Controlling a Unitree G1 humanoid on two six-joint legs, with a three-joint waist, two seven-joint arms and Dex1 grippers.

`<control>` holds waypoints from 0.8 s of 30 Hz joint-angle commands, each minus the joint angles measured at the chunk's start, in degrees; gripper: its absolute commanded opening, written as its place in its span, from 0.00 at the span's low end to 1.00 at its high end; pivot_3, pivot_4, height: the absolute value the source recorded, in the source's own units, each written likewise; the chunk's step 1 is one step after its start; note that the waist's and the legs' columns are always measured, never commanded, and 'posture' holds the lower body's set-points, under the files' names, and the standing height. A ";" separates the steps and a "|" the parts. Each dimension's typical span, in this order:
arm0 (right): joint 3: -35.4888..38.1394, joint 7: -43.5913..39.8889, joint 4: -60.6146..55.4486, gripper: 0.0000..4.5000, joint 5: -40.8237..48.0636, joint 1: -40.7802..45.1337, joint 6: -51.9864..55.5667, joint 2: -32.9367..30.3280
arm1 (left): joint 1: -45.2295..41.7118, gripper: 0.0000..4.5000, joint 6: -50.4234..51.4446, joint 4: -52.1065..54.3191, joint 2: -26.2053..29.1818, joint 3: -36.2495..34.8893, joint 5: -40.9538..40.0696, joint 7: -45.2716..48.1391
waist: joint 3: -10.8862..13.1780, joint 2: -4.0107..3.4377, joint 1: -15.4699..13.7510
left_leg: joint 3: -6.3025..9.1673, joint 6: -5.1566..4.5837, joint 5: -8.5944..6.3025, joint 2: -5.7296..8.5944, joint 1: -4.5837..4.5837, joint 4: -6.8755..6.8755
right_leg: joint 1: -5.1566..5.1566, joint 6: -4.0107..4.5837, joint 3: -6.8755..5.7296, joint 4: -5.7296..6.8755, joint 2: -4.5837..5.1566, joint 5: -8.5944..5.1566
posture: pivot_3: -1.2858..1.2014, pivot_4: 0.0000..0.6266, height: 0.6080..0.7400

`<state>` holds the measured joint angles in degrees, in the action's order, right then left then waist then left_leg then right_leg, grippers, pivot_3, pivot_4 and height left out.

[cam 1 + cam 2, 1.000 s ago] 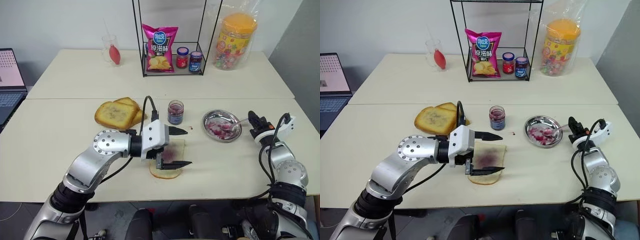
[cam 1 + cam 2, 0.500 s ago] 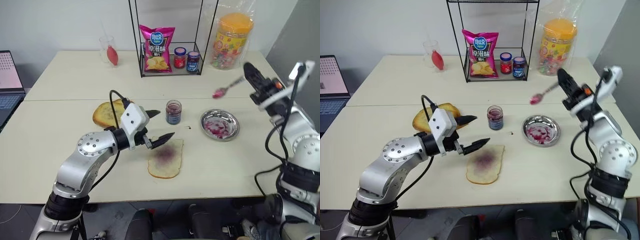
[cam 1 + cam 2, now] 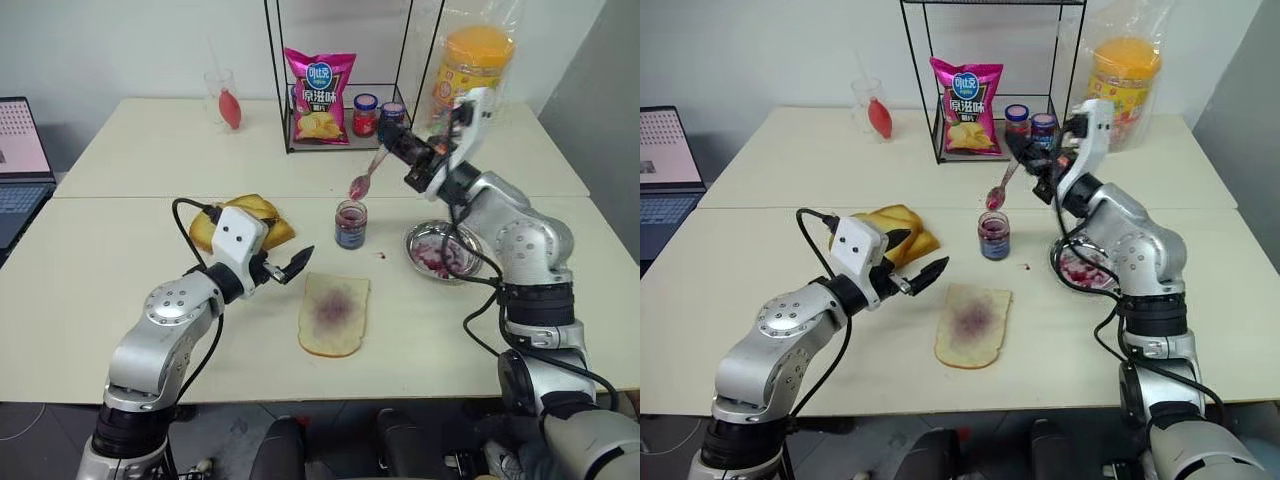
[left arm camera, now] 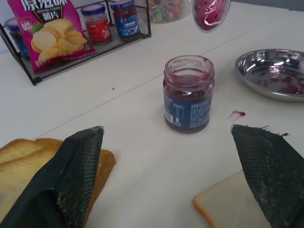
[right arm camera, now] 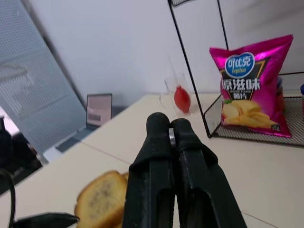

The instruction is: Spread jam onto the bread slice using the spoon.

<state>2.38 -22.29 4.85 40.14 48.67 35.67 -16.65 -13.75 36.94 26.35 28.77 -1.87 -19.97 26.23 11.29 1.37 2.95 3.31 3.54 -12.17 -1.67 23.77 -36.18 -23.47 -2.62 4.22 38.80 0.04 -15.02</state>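
Note:
The bread slice (image 3: 334,315) lies flat near the table's front, pale with a purple stain in its middle. Just behind it stands the small open glass jar of jam (image 3: 350,224), also seen close in the left wrist view as the jam jar (image 4: 188,92). My right gripper (image 3: 396,141) is shut on the spoon (image 3: 362,182) by its handle. The spoon's jam-smeared bowl (image 4: 211,12) hangs a little above the jar's mouth. Left of the bread, my left gripper (image 3: 288,260) is open and holds nothing, pointing towards the jar.
Golden toasted slices (image 3: 240,222) lie behind the left gripper. A jam-smeared metal dish (image 3: 445,250) sits right of the jar. Further back stand a wire rack (image 3: 345,140) with a crisp bag and two lidded jars, a candy tub (image 3: 470,80), and a glass (image 3: 222,100). A laptop (image 3: 20,150) is far left.
My right arm lifted the spoon out of the metal dish and swung it left to above the jam jar. The left gripper drew back from over the bread to its left side.

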 commanded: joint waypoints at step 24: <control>-6.30 -9.26 18.97 0.01 -23.74 2.28 -20.05 5.36 | 1.14 1.00 0.46 1.03 -0.34 1.44 -1.33 1.56 | 0.00 0.00 0.17 | 0.01 0.02 0.01 -0.01 -0.02 0.00 | -0.03 0.01 -0.01 0.07 -0.01 0.01 | 0.52 0.24 1.00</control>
<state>-4.18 -31.28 23.51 17.80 49.75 18.53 -11.47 -12.67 37.10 26.24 28.73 -0.28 -20.07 26.95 11.29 1.37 3.12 3.32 3.56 -12.16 -1.67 23.75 -36.18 -23.50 -2.60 4.21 38.88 0.04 -15.02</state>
